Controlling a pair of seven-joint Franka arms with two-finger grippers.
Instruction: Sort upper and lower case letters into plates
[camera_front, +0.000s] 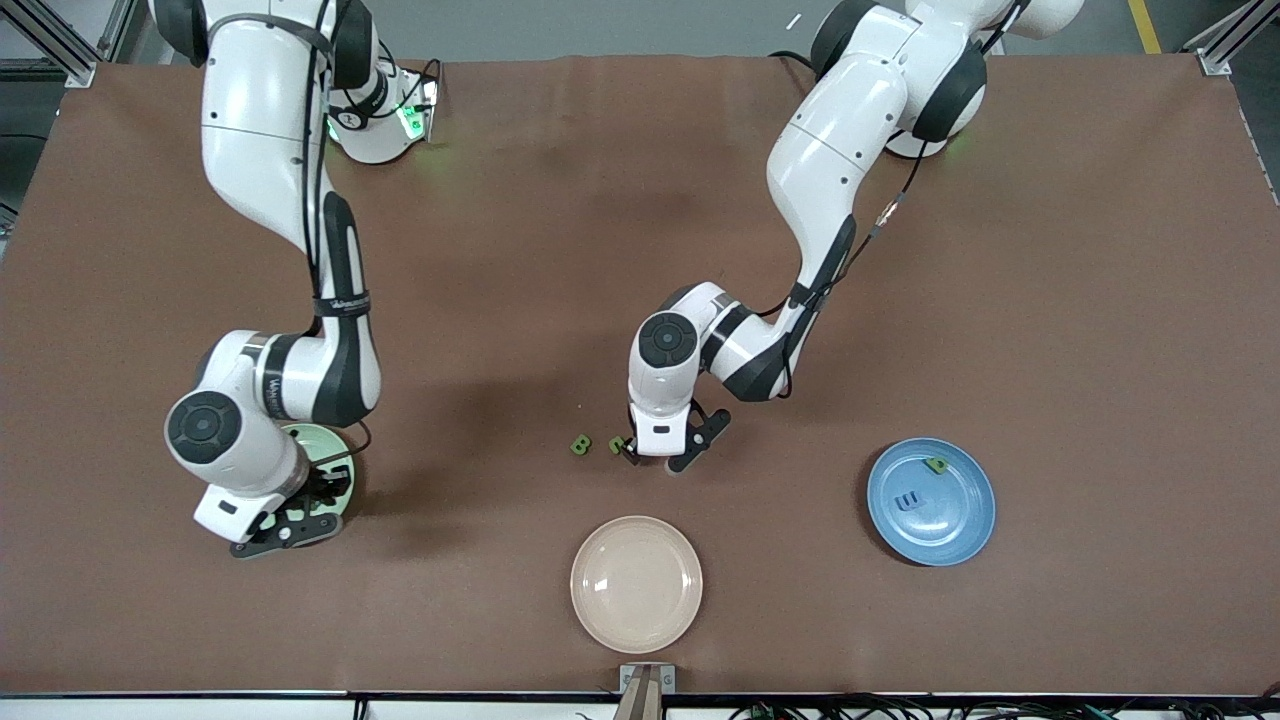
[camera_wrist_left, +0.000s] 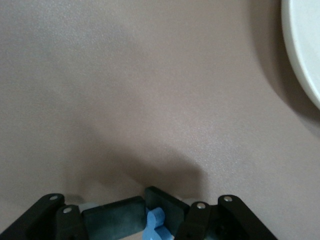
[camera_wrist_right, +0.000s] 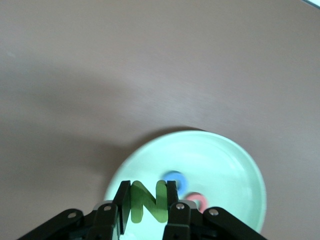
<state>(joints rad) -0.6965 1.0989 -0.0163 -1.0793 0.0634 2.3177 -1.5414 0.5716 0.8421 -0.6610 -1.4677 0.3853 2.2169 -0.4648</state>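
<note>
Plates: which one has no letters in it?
The cream-beige plate, nearest the front camera, is bare. The blue plate holds two letters; the mint green plate holds a blue and a red one.

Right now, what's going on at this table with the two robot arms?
The right gripper holds a green letter N over the pale mint green plate, which already has a blue and a red letter. The left gripper is shut on a small blue letter down at the brown table, beside two loose green letters. The speckled blue plate has two letters.

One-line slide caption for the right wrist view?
Right pincer grips a chunky green toy letter N over the pale mint green round plate, which holds a blue letter and a red letter.
</note>
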